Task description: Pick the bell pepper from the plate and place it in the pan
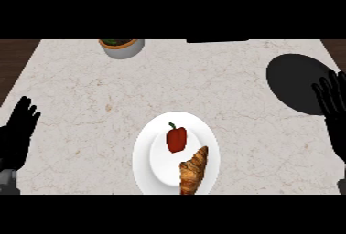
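Observation:
A red bell pepper (176, 139) with a dark stem lies on a white plate (152, 155) near the counter's front middle. Beside it on the same plate is a croissant (193, 171). The black pan (297, 82) sits at the right of the counter. My right hand (332, 98) stands open at the right edge, fingers up, overlapping the pan's right rim and well apart from the pepper. At the left edge my left hand (19, 132) rests open, fingers up, holding nothing.
A grey pot with a plant (121, 47) stands at the back left of the marble counter (101, 91). A dark object (216, 40) shows at the back edge. Dark wood borders the counter at both sides.

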